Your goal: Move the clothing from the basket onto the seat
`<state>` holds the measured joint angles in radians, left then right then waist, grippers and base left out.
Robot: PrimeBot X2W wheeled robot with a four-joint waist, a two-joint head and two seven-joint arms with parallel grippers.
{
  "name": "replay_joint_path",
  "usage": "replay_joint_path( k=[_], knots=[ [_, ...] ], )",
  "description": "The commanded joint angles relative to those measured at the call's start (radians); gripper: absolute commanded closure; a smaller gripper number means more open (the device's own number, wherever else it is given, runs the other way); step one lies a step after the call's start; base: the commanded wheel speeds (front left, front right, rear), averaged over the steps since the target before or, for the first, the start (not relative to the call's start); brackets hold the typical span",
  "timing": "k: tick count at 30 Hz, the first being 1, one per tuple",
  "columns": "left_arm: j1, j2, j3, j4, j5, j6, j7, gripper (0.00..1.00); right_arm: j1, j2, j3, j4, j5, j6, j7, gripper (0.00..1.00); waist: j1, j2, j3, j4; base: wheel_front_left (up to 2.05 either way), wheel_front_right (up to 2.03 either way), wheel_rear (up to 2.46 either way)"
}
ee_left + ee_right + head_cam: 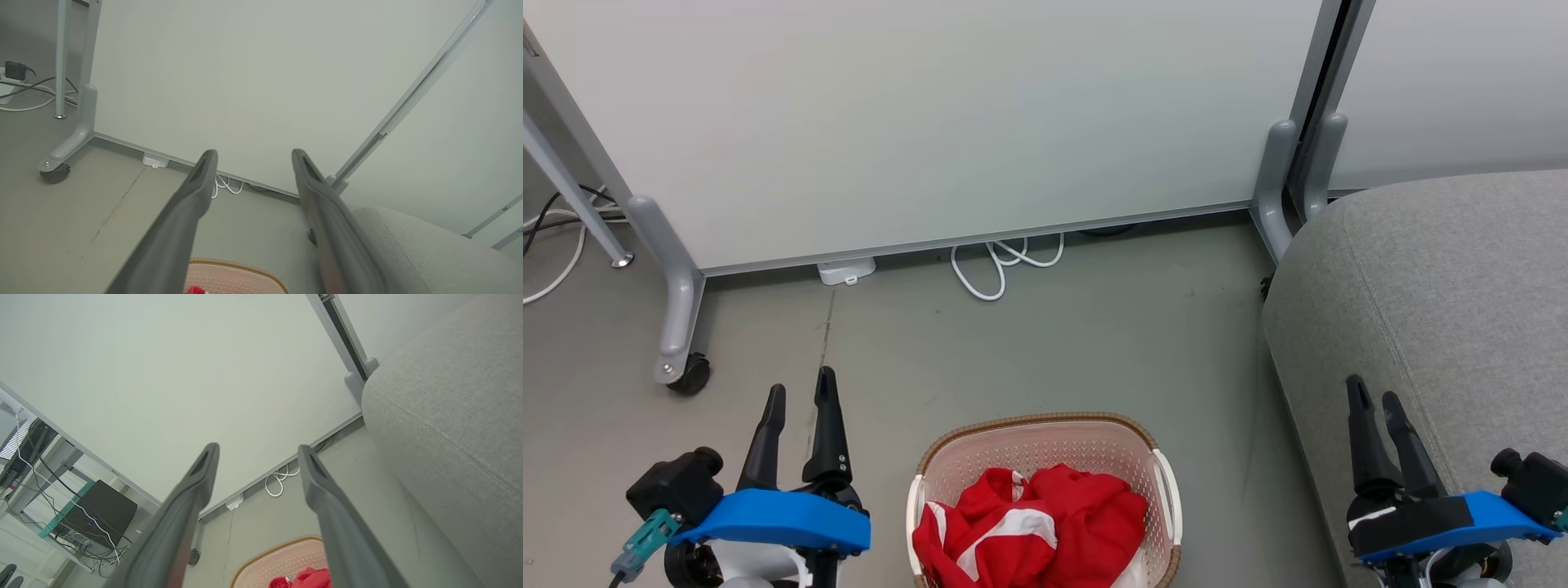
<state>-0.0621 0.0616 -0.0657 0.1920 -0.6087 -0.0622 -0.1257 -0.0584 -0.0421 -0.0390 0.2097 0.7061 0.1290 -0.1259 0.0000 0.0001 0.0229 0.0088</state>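
Observation:
Red clothing (1033, 527) with white stripes lies bunched inside the cream basket (1045, 445) with a brown rim, on the floor at the bottom centre of the head view. The grey seat (1445, 286) fills the right side. My left gripper (800, 390) is open to the left of the basket, above the floor, with nothing between its fingers. My right gripper (1374, 396) is open over the seat's front edge, empty. The left wrist view shows the basket (233, 275) rim and the seat (429, 253); the right wrist view shows the clothing (304, 578), the basket (278, 559) and the seat (449, 416).
A white partition panel (947, 114) on grey wheeled feet (678, 327) stands behind the basket. White cables (1005, 261) and a small white box (847, 269) lie at its base. More cables (556, 237) trail at the far left. Bare grey floor (1054, 343) separates basket and panel.

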Motion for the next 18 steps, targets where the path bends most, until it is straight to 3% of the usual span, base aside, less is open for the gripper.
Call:
replay_joint_path(
  k=[1,18],
  knots=[
    [-0.022,0.008,-0.006,-0.009,0.036,0.002,-0.011,0.0,-0.017,-0.008,0.002,-0.013,-0.037,0.002,-0.011,0.0,0.0,-0.0001,0.0,0.0,0.0,0.0,0.0],
    [-0.02,0.006,-0.024,0.0,0.188,0.001,-0.052,0.0,-0.011,-0.009,0.011,-0.008,-0.197,0.002,-0.051,0.0,0.0,-0.0001,-0.003,0.006,0.0,0.0,0.0]
  ],
)
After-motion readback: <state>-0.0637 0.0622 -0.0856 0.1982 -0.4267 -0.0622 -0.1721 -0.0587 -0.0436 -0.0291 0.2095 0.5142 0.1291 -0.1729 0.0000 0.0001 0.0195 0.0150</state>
